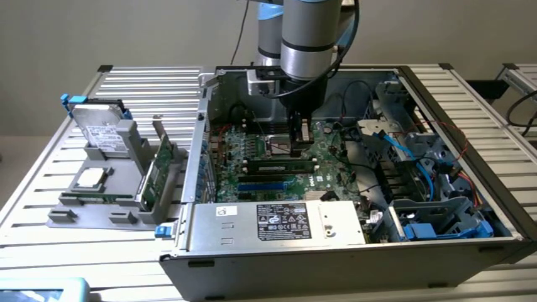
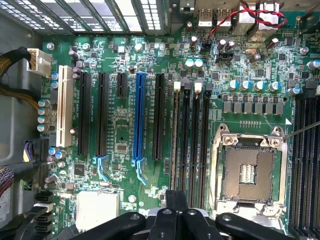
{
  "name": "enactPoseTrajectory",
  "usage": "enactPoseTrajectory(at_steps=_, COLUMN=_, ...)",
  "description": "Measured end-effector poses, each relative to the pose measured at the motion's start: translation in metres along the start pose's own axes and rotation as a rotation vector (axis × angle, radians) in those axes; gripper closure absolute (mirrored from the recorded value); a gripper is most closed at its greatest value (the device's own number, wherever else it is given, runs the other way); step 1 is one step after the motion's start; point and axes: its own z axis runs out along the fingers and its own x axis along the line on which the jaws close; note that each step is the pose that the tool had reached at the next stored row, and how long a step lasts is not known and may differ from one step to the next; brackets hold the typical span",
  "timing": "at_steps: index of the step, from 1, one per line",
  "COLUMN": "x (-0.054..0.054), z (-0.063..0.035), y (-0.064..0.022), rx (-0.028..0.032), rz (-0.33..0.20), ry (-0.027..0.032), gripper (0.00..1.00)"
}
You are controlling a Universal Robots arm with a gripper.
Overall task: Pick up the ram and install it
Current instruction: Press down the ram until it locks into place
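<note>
fingers (image 2: 176,201) closed, just above the ram (image 1: 281,167) in its slot (image 2: 176,150)

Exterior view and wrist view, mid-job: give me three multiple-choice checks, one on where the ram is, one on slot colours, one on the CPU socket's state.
1. The ram is:
A inside the case, on the motherboard by the hand
B outside it
C lifted well above it

2. In the wrist view the long slots are black except:
A one red
B one white slot and one blue slot
C none

3. The CPU socket is:
A under a cooler
B taped over
C bare

Answers:
1. A: the green stick lies along the board's slots.
2. B: those two colours stand out.
3. C: its contacts show.
</note>
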Motion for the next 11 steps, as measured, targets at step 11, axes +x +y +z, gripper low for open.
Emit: enactPoseTrajectory(at_steps=11, x=-0.0005, z=0.0085, y=-0.0082, rx=-0.0015, rz=0.015, ry=0.0039, gripper=0.89)
